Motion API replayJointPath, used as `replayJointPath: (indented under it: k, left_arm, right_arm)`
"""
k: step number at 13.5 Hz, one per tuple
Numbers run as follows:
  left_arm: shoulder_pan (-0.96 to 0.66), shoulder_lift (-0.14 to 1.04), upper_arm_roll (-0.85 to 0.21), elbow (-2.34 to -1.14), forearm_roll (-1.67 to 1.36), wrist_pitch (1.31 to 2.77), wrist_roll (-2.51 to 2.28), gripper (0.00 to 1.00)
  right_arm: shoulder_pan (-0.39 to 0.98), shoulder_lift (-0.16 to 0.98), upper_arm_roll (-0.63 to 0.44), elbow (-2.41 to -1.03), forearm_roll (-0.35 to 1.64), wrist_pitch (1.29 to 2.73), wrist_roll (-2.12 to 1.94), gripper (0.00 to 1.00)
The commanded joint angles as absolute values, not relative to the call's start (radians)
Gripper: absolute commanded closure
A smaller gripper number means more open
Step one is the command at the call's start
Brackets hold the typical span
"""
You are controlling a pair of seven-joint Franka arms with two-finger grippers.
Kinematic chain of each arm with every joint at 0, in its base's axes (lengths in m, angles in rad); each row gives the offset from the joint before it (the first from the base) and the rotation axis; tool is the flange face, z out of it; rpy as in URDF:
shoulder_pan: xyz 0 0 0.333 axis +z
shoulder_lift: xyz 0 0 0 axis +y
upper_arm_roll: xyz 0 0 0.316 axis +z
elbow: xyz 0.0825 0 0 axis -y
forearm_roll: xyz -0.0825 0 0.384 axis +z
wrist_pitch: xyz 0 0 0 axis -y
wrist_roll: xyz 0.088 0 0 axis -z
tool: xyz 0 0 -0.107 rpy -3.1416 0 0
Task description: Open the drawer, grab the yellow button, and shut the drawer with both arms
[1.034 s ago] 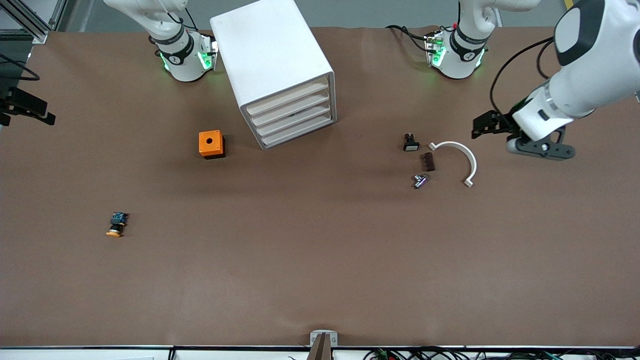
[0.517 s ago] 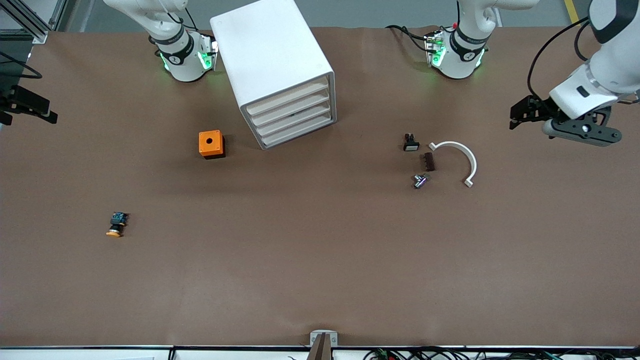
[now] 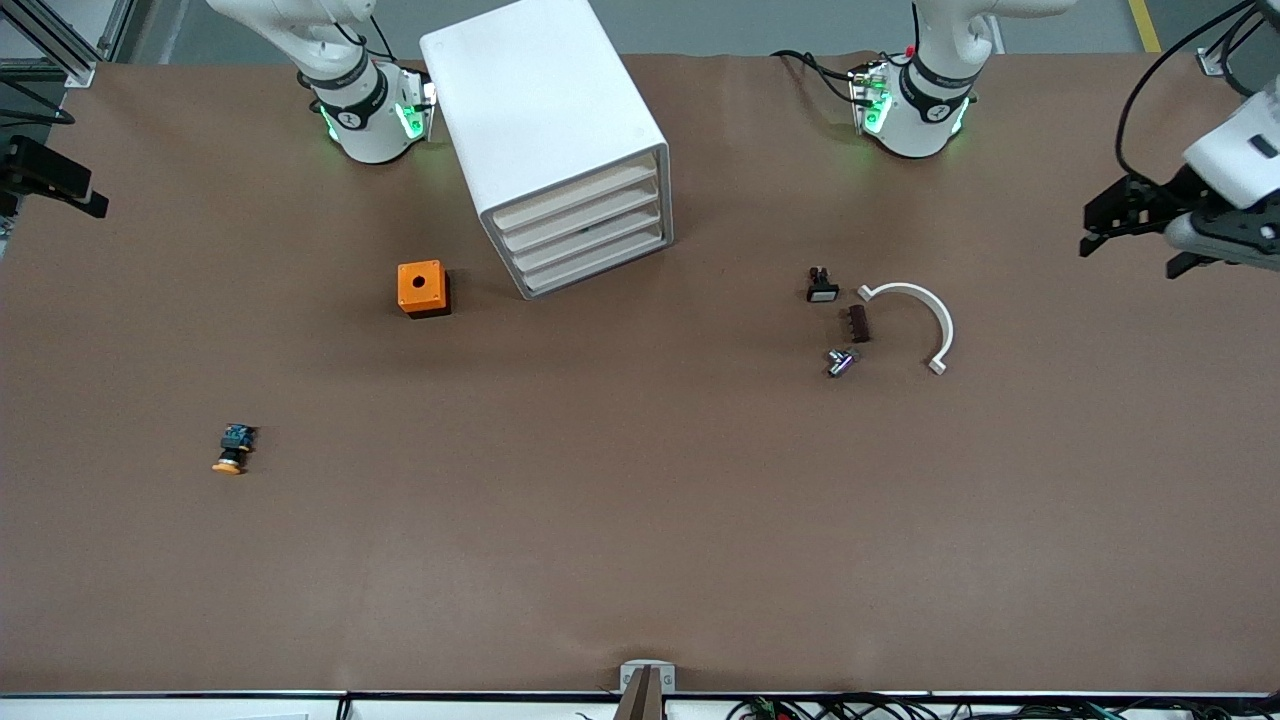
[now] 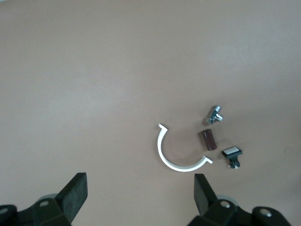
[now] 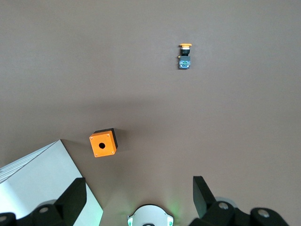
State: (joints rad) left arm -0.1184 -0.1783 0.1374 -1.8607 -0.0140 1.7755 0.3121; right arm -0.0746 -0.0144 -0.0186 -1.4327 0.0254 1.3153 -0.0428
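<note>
The white cabinet (image 3: pixel 545 130) stands near the right arm's base. Its uppermost drawer (image 3: pixel 578 192) is shut, as are the three below it. The button (image 3: pixel 232 450), with an orange-yellow cap and black-and-blue body, lies on the bare table toward the right arm's end, nearer the front camera than the cabinet; it also shows in the right wrist view (image 5: pixel 185 56). My right gripper (image 3: pixel 90 195) is open and empty, high over the table's edge at the right arm's end. My left gripper (image 3: pixel 1092 230) is open and empty, high over the left arm's end.
An orange cube with a hole (image 3: pixel 423 288) sits beside the cabinet. A white arc (image 3: pixel 915 310), a brown part (image 3: pixel 857 323), a black-and-white part (image 3: pixel 821 286) and a metal part (image 3: pixel 840 362) lie toward the left arm's end.
My left gripper has risen and swung outward toward the left arm's end of the table, away from the small parts. My right gripper has drifted slightly outward. Nothing on the table moved.
</note>
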Motion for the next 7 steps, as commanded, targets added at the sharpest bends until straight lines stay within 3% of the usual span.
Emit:
replayJointPath:
  k: [1,7]
  left_arm:
    - [-0.109,-0.147,0.130,-1.767,0.005,1.740,0.327,0.00]
    - [-0.112,-0.091,0.129,-1.703,0.005,1.740,0.325,0.00]
  right_arm:
    - [-0.071,-0.023,-0.015,-1.430,0.021,1.309,-0.029,0.00]
    - [-0.058,-0.061,-0.015,-1.450,0.025,1.307,-0.015,0.00]
